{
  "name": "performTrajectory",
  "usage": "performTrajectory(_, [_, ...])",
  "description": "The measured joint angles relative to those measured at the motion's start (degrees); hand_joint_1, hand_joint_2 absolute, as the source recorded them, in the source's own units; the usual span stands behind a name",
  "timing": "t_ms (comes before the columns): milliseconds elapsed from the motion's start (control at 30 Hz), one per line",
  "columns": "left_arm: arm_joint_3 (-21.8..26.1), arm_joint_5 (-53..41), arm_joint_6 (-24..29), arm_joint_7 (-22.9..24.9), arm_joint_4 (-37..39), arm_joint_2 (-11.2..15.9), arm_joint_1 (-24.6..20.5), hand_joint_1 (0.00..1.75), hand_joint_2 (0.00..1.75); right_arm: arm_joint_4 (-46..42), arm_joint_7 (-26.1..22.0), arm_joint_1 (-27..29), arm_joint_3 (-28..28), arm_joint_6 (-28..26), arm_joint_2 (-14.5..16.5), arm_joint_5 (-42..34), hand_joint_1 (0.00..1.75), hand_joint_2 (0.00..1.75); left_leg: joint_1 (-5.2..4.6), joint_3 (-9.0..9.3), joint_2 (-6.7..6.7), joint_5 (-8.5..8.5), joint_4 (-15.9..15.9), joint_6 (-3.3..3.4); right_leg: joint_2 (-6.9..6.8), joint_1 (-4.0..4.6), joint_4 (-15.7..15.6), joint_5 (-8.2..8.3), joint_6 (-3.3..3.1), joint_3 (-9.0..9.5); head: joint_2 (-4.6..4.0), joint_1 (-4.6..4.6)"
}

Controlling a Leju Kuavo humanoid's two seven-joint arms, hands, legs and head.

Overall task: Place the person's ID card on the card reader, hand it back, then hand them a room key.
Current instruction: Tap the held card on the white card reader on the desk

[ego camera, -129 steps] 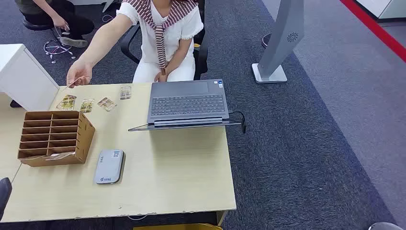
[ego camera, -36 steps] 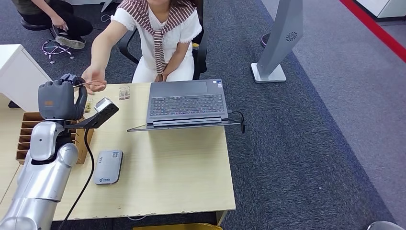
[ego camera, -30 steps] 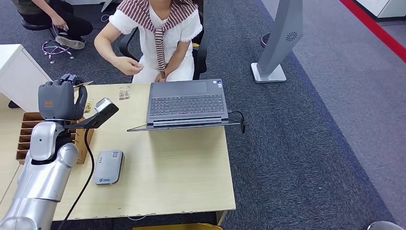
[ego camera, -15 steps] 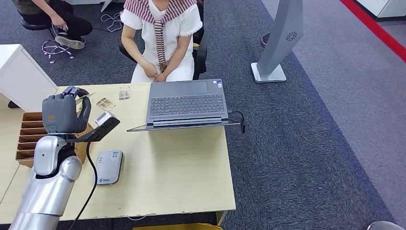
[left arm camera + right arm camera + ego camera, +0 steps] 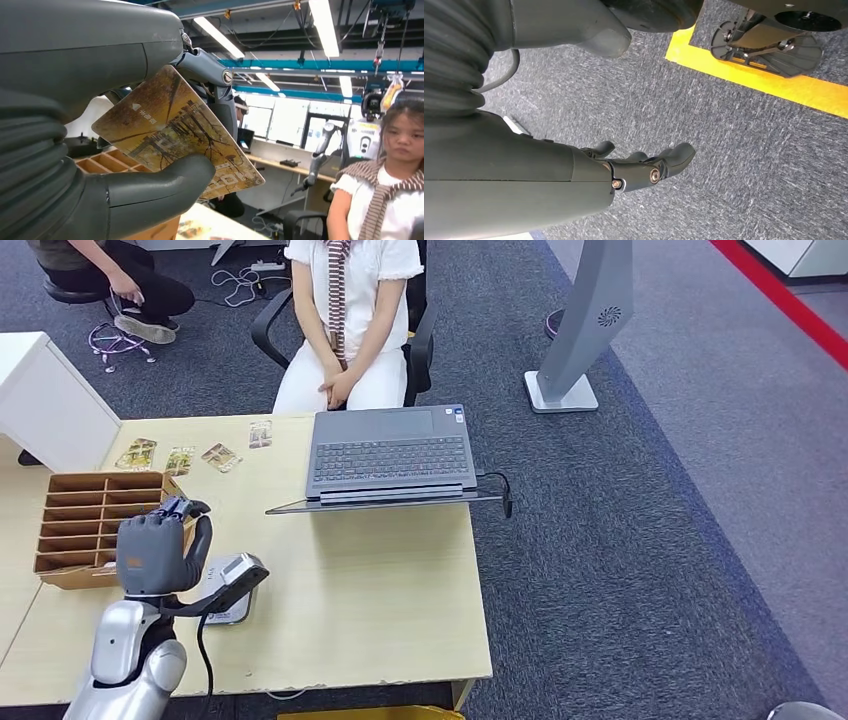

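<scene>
— What's in front of me, biggest first?

— I have the worktop filling the lower left of the head view, with the laptop open at the far edge. The person sits in a chair behind it, hands together in the lap, cut off at the top of the frame. On the left side of the worktop stands the wooden slot box, and four small cards lie in a row beyond it.

— And the reader?

— The card reader is mostly hidden behind my left robot hand and the wrist camera bracket; I see only a grey corner of it.

— The ID card?

— In the left wrist view the ID card is pinched between the thick thumb and the darker fingers, its printed face towards the camera, one corner sticking out past them. In the head view the back of the robot hand covers it, so I can't say for sure whether it sits directly over the reader.

— Right side?

— The right robot hand hangs over the grey carpet, fingers loosely apart, holding nothing.
</scene>
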Motion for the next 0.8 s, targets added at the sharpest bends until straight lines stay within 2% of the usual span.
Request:
performTrajectory(400, [0.0, -4.1, -5.91, 1.74, 5.44, -0.57, 0.97, 1.75, 1.75, 0.01, 0.05, 0.08, 0.05, 0.32, -0.42, 0.99, 0.0, 1.75, 0.0, 0.0, -0.01, 0.0, 0.0, 0.0, -0.01, 0.0, 0.0, 0.01, 0.0, -0.01, 0.0, 0.01])
performTrajectory(633, [0.0, -4.9, -7.6, 2.51, 6.78, -0.57, 1.05, 1.75, 1.75, 0.01, -0.04, 0.1, 0.08, 0.32, -0.53, 1.01, 0.0, 1.75, 0.0, -0.02, -0.01, 0.0, 0.0, 0.0, -0.01, 0.0, 0.0, 0.01, 0.0, -0.01, 0.01, 0.01])
performTrajectory(800, [-0.02, -6.74, -12.44, 4.88, 7.95, -0.57, 1.04, 1.75, 1.75, 0.01, -0.28, 0.12, 0.08, 0.52, -0.57, 1.08, 0.0, 1.75, 0.0, -0.01, -0.01, 0.0, 0.0, 0.0, -0.01, 0.0, 0.0, 0.01, 0.0, -0.01, 0.01, 0.01])
